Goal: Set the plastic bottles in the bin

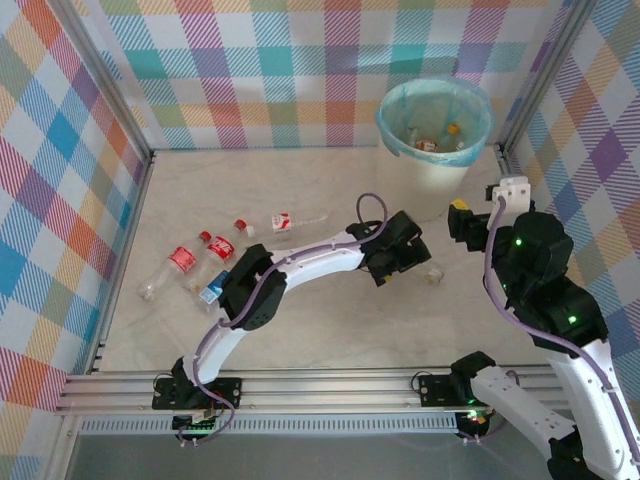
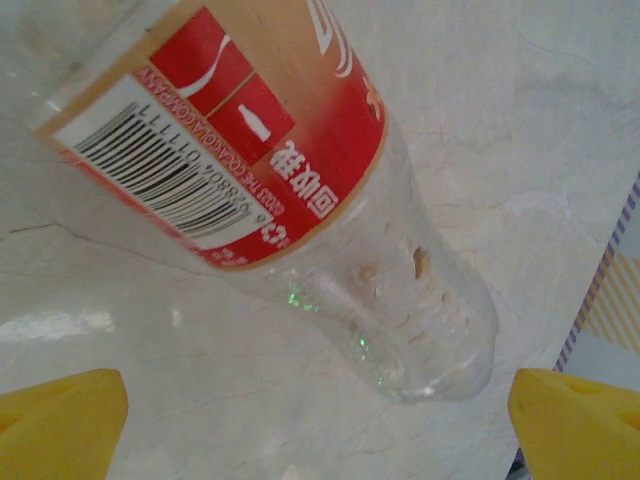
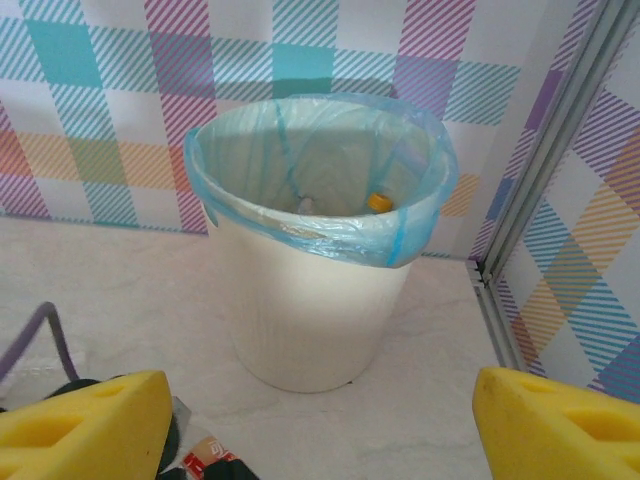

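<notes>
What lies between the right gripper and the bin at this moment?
Bare table: in the right wrist view, nothing sits on the stretch from the right gripper to the bin.

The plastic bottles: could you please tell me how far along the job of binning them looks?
Done: several bottles lie inside the bin. In hand: nothing is gripped; the left pincer stands open over a red-labelled bottle on the table, and the right pincer faces the bin, open and empty. Left: that bottle plus about four more at the table's left.
</notes>
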Tool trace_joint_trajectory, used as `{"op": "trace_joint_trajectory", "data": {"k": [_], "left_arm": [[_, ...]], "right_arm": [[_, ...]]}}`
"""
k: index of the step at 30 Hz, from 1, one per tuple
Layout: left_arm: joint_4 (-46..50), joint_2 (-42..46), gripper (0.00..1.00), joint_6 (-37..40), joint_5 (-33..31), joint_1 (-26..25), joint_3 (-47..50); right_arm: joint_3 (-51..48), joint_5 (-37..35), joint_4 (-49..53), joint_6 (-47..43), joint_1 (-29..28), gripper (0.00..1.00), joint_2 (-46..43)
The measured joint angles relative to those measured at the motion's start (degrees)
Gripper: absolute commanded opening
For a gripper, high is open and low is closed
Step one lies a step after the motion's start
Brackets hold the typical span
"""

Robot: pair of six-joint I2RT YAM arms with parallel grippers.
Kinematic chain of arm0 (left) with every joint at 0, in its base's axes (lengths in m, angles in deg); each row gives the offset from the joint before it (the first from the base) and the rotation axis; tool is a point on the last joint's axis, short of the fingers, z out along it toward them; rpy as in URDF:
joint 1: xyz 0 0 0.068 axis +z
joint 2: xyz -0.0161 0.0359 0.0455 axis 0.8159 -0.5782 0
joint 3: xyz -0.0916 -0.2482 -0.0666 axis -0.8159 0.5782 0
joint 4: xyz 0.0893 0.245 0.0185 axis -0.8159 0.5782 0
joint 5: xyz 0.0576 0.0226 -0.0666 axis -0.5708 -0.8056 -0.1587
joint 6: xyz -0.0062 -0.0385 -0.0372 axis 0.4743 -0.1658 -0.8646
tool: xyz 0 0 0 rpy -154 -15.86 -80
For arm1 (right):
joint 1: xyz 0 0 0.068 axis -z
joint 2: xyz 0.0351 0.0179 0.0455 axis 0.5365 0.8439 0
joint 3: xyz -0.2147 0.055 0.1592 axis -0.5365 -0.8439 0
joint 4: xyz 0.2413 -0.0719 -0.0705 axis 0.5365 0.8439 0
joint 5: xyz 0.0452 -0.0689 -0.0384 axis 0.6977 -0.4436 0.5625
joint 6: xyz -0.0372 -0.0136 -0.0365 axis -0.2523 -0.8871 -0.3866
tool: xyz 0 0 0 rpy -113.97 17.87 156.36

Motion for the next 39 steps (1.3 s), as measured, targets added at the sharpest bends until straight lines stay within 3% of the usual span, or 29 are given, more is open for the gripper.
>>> {"op": "trace_joint_trajectory", "data": {"k": [4, 11, 14, 18, 22, 31, 39], "left_arm": [[2.1, -3.8, 0.97, -2.9, -1.0, -0.2, -6.0], [3.8, -8.2, 0.87, -6.4, -2.1, -0.3, -10.6], [4.3, -9.9, 0.80, -6.9, -2.5, -0.3, -10.9], [5.5, -10.4, 0.64, -6.2, -3.0, -0.4, -10.9], [4.5, -9.7, 0.55, -5.0, -3.4, -0.4, -8.7], [0.2, -0.2, 0.51, 1.2, -8.0, -0.4, 6.1], [-8.7, 21.0, 0.54, 16.7, -13.2, 0.6, 24.9]], "right_arm": [[-0.8, 1.3, 0.4, 1.3, 0.0, 0.78, -0.2], [-1.9, 3.4, 1.5, 2.7, 0.0, 0.77, 0.4], [-2.0, 3.8, 1.7, 3.0, 0.0, 0.77, 0.4], [-2.0, 4.3, 1.7, 3.0, 0.0, 0.77, 0.4], [-2.0, 4.3, 2.1, 3.2, 0.0, 0.77, 0.4], [-2.0, 6.9, 2.5, 4.3, 0.0, 0.77, 0.5], [0.3, 18.9, 0.5, 5.8, 0.3, 0.76, 5.2]]}}
